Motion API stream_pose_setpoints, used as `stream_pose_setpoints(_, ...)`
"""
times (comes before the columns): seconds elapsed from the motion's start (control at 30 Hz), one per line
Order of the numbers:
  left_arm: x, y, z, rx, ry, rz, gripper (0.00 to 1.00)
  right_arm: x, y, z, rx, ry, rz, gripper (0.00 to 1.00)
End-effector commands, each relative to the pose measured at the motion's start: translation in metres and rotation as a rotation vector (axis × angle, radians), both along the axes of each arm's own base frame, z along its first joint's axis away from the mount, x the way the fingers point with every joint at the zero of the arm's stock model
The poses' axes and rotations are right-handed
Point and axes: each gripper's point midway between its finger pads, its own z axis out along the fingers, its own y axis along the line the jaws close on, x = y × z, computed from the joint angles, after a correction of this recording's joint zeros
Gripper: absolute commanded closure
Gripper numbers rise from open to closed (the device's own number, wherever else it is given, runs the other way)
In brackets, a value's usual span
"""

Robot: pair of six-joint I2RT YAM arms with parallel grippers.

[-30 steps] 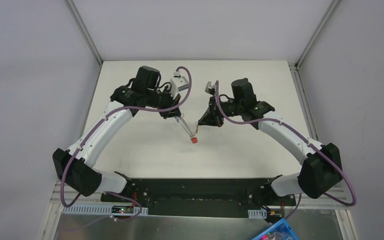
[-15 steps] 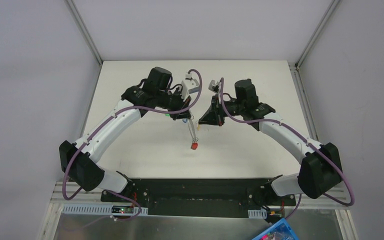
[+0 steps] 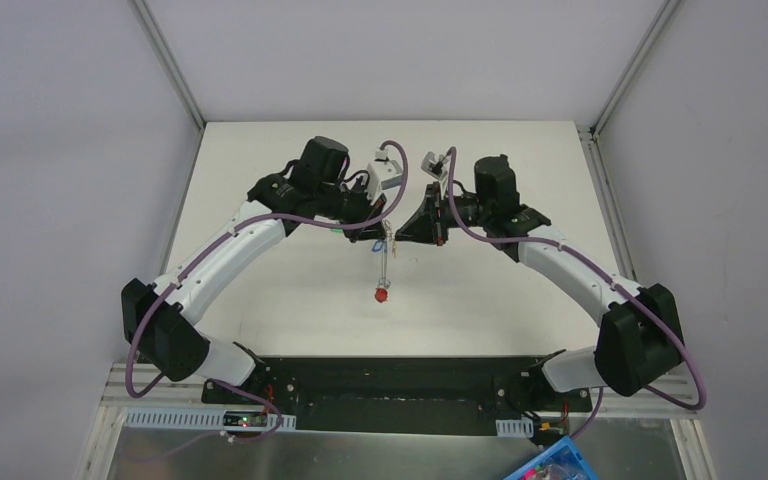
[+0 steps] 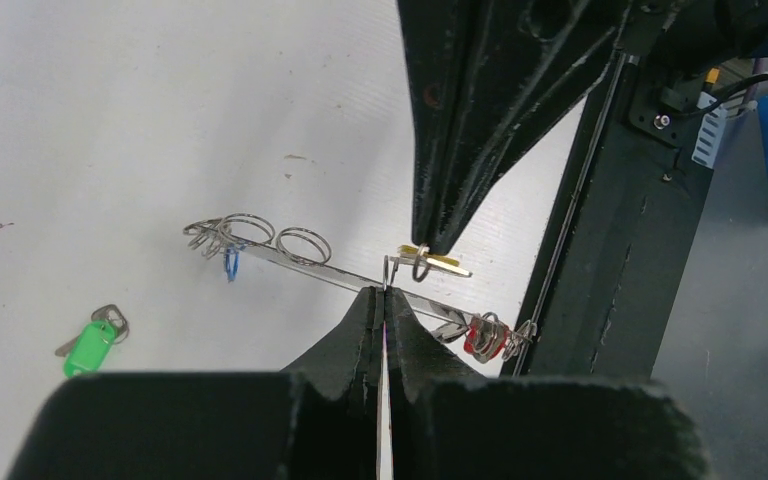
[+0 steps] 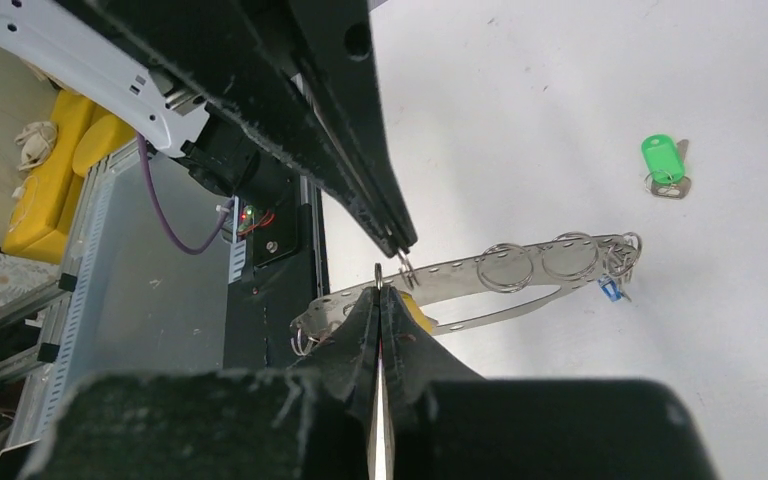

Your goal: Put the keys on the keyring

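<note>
Over the white table (image 3: 480, 300), my left gripper (image 4: 381, 298) is squeezed tight on the metal strip (image 4: 290, 258) of rings, holding it up so a key can slide on. My right gripper (image 5: 380, 298), tip to tip with it, pinches the yellow key (image 4: 434, 262) right at the strip. The red key (image 4: 480, 336) and blue key (image 4: 230, 263) hang on the strip. The green key (image 4: 90, 346) lies below, on the table.

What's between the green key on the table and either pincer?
Only bare table between the green key and the left pincer, but the ring strip and left pincer between the green key and the right pincer. Both are shut, though: left on the ring strip, right on the yellow key.
</note>
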Motion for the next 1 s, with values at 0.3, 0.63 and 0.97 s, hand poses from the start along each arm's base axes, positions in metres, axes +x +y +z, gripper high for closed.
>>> stream_pose_setpoints(0.3,-0.005,-0.013,0.011,-0.053,-0.021,-0.044,1.0,0.015,0.004,-0.003,0.016,0.03,-0.042,1.0)
stream_pose_setpoints(0.63,-0.005,-0.012,0.012,-0.05,-0.033,-0.045,1.0,0.021,0.002,-0.013,-0.002,0.048,-0.07,1.0)
stream_pose_setpoints(0.97,-0.008,-0.012,0.016,-0.065,-0.053,-0.066,1.0,0.021,0.001,-0.023,-0.012,0.072,-0.056,1.0)
